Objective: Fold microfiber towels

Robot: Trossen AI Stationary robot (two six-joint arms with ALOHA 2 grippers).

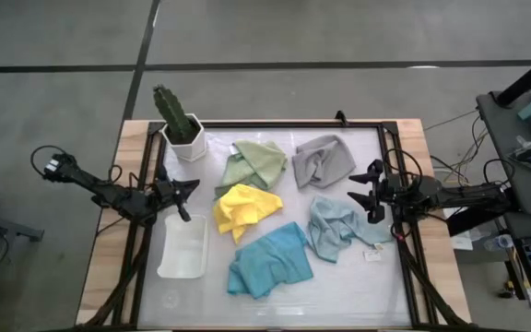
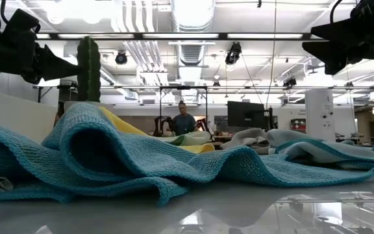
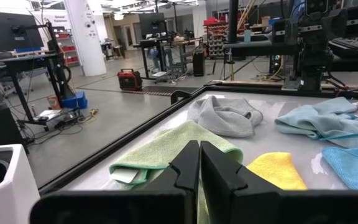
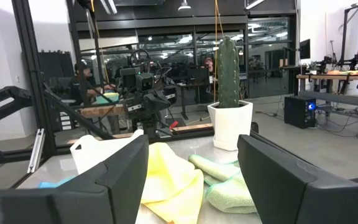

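Several crumpled microfiber towels lie loose on the white table: sage green, grey, yellow, pale blue and teal. My left gripper hovers shut at the table's left side, pointing level toward the towels; its own view shows the fingers closed together above the green towel. My right gripper hovers open at the right side, between the grey and pale blue towels, with nothing between its fingers.
A white rectangular tray sits at the near left. A cactus in a white pot stands at the far left corner. A black frame borders the table. People work at desks in the room beyond.
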